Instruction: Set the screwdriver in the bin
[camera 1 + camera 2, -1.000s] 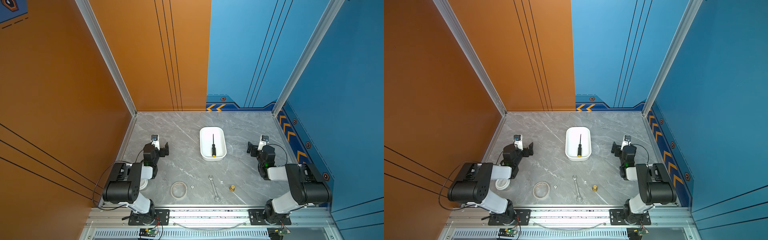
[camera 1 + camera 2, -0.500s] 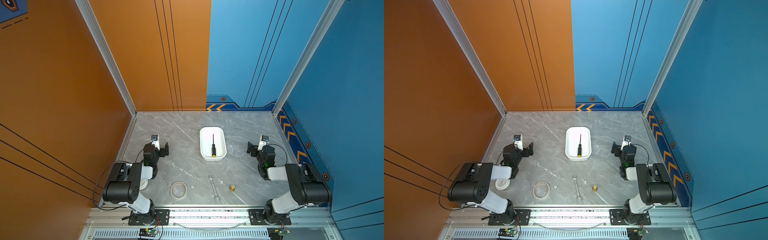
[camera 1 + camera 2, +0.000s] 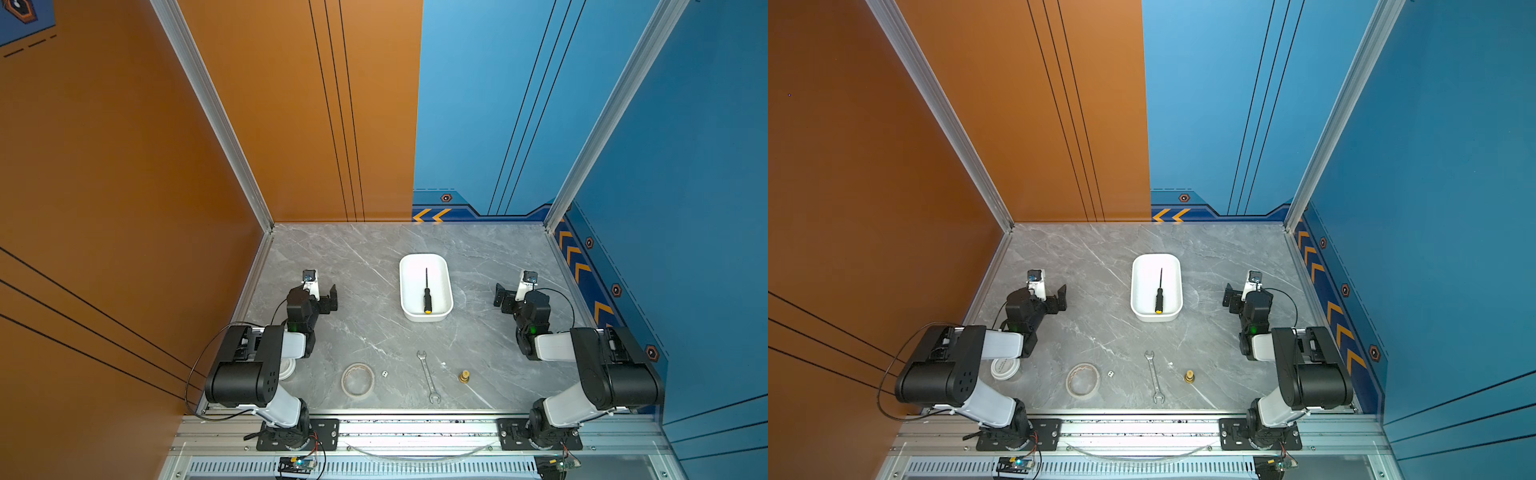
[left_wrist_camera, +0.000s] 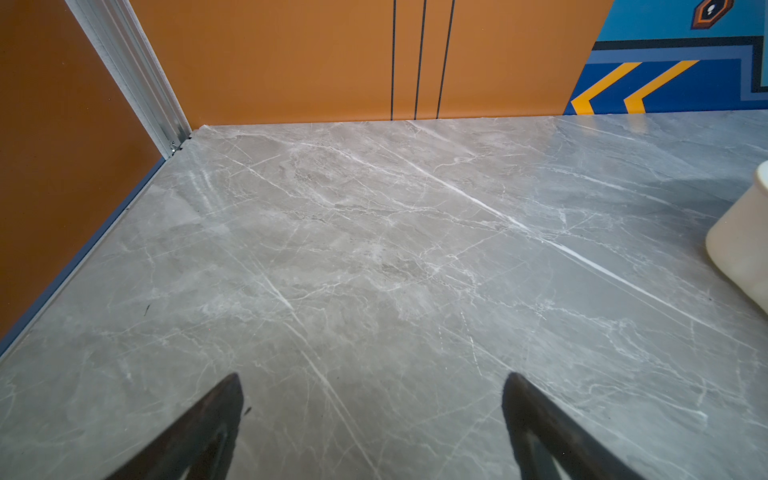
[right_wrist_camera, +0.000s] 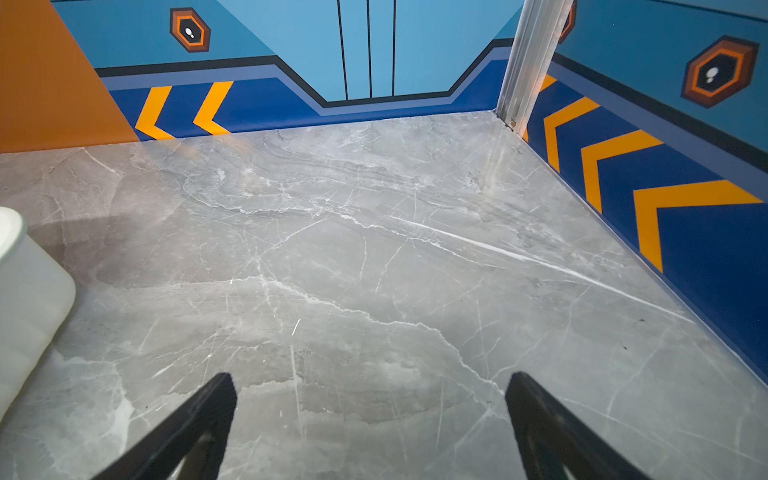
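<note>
Nothing has shifted in the last second: the screwdriver [image 3: 426, 293] lies flat inside the bin [image 3: 426, 318], yellow butt toward six o'clock. The left gripper [image 3: 322, 291] at the bin's nine o'clock and the right gripper [image 3: 512, 291] at its three o'clock sit well apart from it, jaws spread and empty. To me the job looks done.

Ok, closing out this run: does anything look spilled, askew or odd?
Nothing stands out. The screwdriver lies flat inside the bin; the left gripper and right gripper sit clear of it, jaws open, empty.
</note>
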`<state>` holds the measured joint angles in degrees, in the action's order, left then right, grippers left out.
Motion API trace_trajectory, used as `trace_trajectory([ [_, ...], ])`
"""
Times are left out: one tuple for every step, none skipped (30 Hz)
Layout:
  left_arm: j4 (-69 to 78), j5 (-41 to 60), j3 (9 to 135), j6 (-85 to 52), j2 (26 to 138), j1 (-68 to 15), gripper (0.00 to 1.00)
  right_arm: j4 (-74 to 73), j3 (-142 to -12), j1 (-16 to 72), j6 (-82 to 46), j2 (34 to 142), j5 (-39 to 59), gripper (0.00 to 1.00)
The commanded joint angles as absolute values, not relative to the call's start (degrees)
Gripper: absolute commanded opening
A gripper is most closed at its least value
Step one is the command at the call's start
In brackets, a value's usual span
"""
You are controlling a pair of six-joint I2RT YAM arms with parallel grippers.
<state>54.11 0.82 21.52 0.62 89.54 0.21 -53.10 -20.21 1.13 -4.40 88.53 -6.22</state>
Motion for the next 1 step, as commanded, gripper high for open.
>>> trace_trajectory([
  [53.2,-0.3,21.5,1.2,89.4,-0.1,0.98,-52.2,-21.4,1.4,-3.7,88.6,-6.6,1.0],
])
